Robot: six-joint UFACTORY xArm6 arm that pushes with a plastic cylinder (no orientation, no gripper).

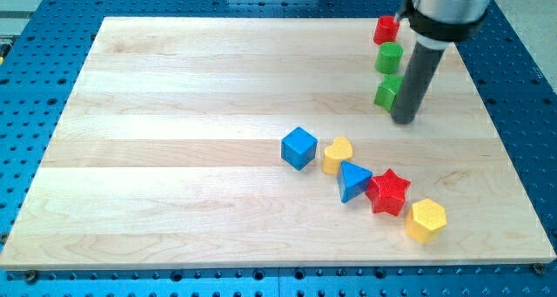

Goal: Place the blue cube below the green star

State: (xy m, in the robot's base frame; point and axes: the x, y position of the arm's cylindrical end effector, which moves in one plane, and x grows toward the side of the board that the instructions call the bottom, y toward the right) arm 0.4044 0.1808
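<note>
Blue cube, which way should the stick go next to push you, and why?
Probably my tip should first travel toward the view's bottom-left, round to the far left side of the blue cube. Right now it sits beside the green star-like block at the view's upper right, far from the cube, which must be pushed rightward.

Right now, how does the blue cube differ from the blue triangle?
The blue cube is a box shape; the blue triangle is a wedge. The blue cube stands alone, with a small gap to the yellow heart; the blue triangle touches the yellow heart and the red star. Both are blue and far from my tip.
</note>
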